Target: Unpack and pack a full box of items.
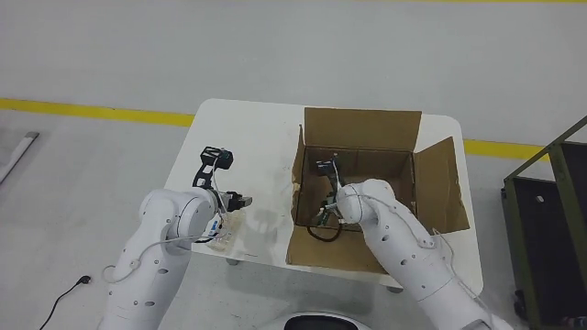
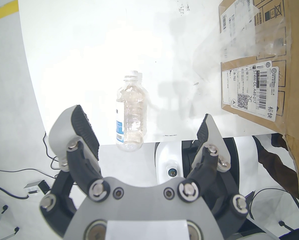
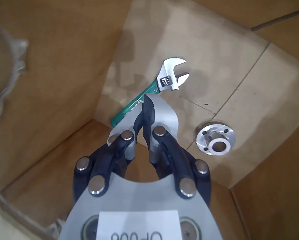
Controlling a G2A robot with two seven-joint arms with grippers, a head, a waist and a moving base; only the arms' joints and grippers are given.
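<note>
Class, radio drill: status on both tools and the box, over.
Left tool open above table, bottle beyond. Right tool shut inside box, at wrench handle. Flange lies apart.

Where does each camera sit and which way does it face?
Top view: above the arms, looking down at the table and open cardboard box; both arms show.
Left wrist view: on the left wrist, looking past the open left gripper at a clear bottle by the table's edge.
Right wrist view: inside the box, looking down past the shut right gripper at a wrench and metal flange.
Shared: all three show the box.
</note>
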